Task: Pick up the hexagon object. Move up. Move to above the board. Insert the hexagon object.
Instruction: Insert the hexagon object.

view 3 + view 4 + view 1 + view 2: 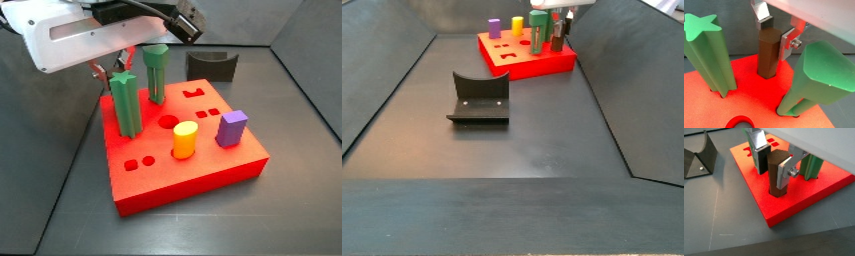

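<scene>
Dark desk [724,223] is carrying red board [811,190]; hand [773,158] is gripping brown hexagon object [775,175], its base touching board

Dark grey matte floor [516,150] enclosed by sloping dark side walls [389,75], evenly lit, with the gripper [774,159] above.

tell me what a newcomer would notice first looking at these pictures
The bright red board stands out against the dark floor, with two tall green pegs at its back and a yellow peg and a purple peg nearer the front. Over the board's rear corner, the gripper clasps a dark brown hexagon object standing upright on the board. The dark fixture sits apart on the floor.
</scene>
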You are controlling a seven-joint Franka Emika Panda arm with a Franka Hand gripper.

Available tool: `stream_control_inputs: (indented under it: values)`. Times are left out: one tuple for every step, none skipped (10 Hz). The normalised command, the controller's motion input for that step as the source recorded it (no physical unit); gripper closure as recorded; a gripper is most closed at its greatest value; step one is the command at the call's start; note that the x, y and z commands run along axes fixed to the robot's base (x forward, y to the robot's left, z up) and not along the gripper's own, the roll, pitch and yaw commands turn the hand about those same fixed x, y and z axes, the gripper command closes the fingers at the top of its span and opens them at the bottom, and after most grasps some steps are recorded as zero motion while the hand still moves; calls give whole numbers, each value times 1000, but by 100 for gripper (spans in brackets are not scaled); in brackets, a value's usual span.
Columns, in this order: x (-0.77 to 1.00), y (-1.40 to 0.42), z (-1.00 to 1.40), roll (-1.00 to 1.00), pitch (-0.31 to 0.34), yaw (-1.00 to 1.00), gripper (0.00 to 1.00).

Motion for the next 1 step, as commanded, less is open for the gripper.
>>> stream_control_inputs:
  values:
    - [0,0,0,0,0,0,100]
